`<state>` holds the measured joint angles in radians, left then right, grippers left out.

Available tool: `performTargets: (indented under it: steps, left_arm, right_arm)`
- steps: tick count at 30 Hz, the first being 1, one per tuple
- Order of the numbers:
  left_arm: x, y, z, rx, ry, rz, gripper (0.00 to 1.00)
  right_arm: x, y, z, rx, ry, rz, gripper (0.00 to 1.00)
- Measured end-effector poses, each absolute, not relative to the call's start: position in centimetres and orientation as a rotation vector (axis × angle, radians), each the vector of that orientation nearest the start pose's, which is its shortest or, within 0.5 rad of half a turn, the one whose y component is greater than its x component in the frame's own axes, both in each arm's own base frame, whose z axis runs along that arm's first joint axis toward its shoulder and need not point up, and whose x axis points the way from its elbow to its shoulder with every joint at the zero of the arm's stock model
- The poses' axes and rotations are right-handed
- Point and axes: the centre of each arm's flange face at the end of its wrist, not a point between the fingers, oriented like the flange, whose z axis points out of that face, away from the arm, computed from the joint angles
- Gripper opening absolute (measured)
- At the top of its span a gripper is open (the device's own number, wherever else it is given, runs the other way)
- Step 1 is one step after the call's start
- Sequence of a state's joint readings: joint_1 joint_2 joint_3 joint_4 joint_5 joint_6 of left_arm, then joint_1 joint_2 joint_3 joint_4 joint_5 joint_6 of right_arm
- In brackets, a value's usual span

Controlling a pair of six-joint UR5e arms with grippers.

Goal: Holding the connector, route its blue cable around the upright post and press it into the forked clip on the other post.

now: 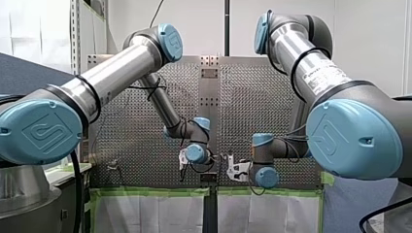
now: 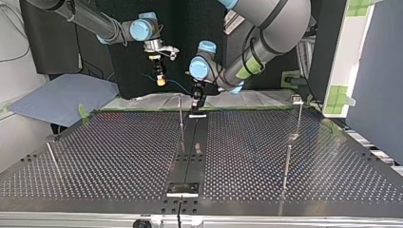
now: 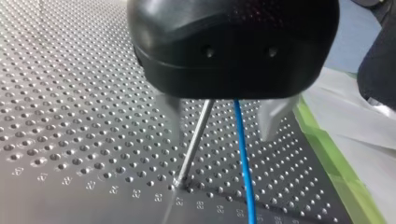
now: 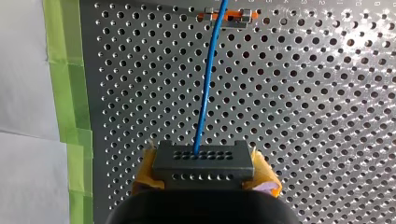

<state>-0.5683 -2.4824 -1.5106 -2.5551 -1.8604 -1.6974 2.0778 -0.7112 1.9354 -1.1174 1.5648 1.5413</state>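
**Connector clamped on the right, post and cable straddled on the left**

Right wrist view: fingers of my right gripper (image 4: 204, 171) closed on a dark grey rectangular connector (image 4: 203, 158) with two rows of small holes, yellow pads (image 4: 264, 175) pressed against its two ends. Out of the upper row of holes, a thin blue cable (image 4: 205, 93), running straight ahead over the perforated metal table (image 4: 303, 93) and crossing a small orange-and-metal fitting (image 4: 240, 16) at the far end. Pressed into that fitting or merely lying across it: cannot tell. Beside the gripper, a strip of green tape (image 4: 70, 93) along the table's edge, with white sheeting (image 4: 23, 93) beyond.

Left wrist view: black body of my left gripper (image 3: 222, 130) low over the table, its two metal fingers (image 3: 275, 116) spread apart and gripping nothing. Between them, a thin upright metal post (image 3: 194, 137) rooted in the table. Just beside it, the blue cable, near the post but apart from it where visible, touching neither finger.

Top view: my right gripper held up above the table's far edge, left of the view's centre, with the connector in its pads. My left gripper lower, near the table's far edge and close by a thin post. More thin posts well apart toward the view's right, one with a small head (image 2: 296, 99) at its top. Forked or not: too small to tell.
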Motion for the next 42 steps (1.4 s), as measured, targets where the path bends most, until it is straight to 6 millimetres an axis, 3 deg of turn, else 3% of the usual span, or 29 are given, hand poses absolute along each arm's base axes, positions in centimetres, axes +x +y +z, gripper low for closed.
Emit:
performTargets:
  steps: [2,3,4,25,42]
  left_arm:
    - [50.0,-44.4,0.7,0.201,1.818,-0.226,0.12]
    - [50.0,-44.5,0.7,0.202,1.818,-0.228,0.12]
    - [50.0,-44.5,0.7,0.203,1.818,-0.23,0.0]
    - [49.1,-44.7,0.1,0.237,1.817,-0.246,0.0]
    - [48.9,-45.0,0.1,0.221,1.762,-0.242,0.0]
  right_arm:
    - [38.1,-41.0,-3.9,1.681,-0.95,1.485,0.0]
    - [38.1,-41.0,-3.9,1.681,-0.949,1.484,0.0]
    - [38.1,-41.0,-3.9,1.682,-0.949,1.484,0.0]
    - [38.1,-41.0,-3.9,1.682,-0.945,1.481,0.0]
    - [37.3,-42.2,-3.7,1.65,-0.959,1.481,0.0]
